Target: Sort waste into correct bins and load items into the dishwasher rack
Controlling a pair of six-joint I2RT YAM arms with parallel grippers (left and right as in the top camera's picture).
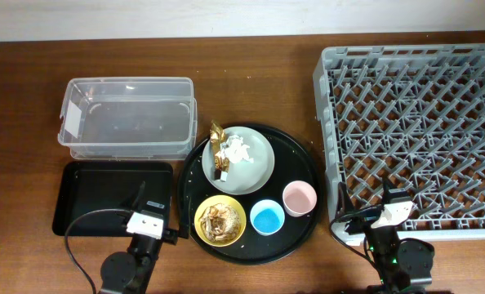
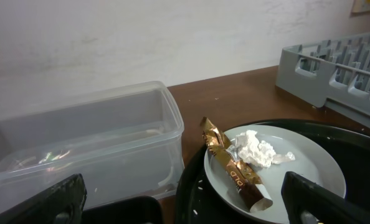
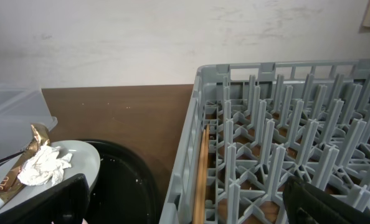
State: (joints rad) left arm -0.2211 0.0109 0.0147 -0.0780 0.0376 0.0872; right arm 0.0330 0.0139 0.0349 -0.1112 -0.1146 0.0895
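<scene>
From overhead, the left claw (image 1: 148, 217) sits at the near table edge, by the near-right corner of the black rectangular tray (image 1: 104, 196), with the clear tub (image 1: 126, 117) beyond that. To the claw's right, the round black tray (image 1: 306, 167) carries the yellow bowl (image 1: 200, 214) of food scraps (image 1: 220, 221), the blue cup (image 1: 267, 218) and the pink cup (image 1: 299, 198). Farther ahead on it is the plate (image 1: 257, 170) with the gold wrapper (image 1: 219, 151) and white paper bits (image 1: 241, 149). The right claw (image 1: 392, 211) sits at the near-left corner of the dishwasher rack (image 1: 414, 122).

In the left wrist view, the left claw (image 2: 182, 186) stands wide, holding nothing. The plate (image 2: 309, 168), gold wrapper (image 2: 235, 171) and white paper bits (image 2: 255, 149) lie just ahead, the clear tub (image 2: 110, 143) ahead-left, and the dishwasher rack (image 2: 334, 68) far right.

In the right wrist view, the right claw (image 3: 185, 186) gapes wide, empty. The dishwasher rack (image 3: 284, 137) fills ahead-right; the plate (image 3: 88, 158), gold wrapper (image 3: 35, 140) and white paper bits (image 3: 45, 167) sit ahead-left.
</scene>
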